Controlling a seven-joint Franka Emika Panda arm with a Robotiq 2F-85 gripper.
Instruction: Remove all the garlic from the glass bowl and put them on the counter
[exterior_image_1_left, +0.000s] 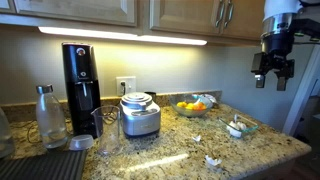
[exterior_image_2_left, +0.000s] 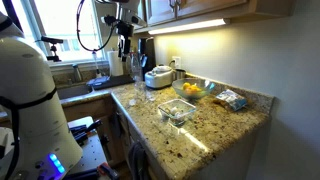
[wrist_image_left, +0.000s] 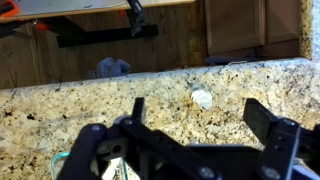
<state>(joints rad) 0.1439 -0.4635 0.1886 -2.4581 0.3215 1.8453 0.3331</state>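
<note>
there, pale roundish garlic (wrist_image_left: 202, 98) sits on speckled counter (wrist_image_left: 100, 100).

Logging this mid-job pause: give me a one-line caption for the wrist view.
Open hand hovering above the speckled counter, one loose garlic bulb lying near the counter's edge.

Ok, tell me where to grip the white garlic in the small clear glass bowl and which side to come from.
Grip the white papery garlic across its round middle, coming straight down from above. The shallow clear glass bowl rims it all round, so a sideways approach would likely hit glass; the top is open. The gripper hangs open high above, so a descent suits.
</note>
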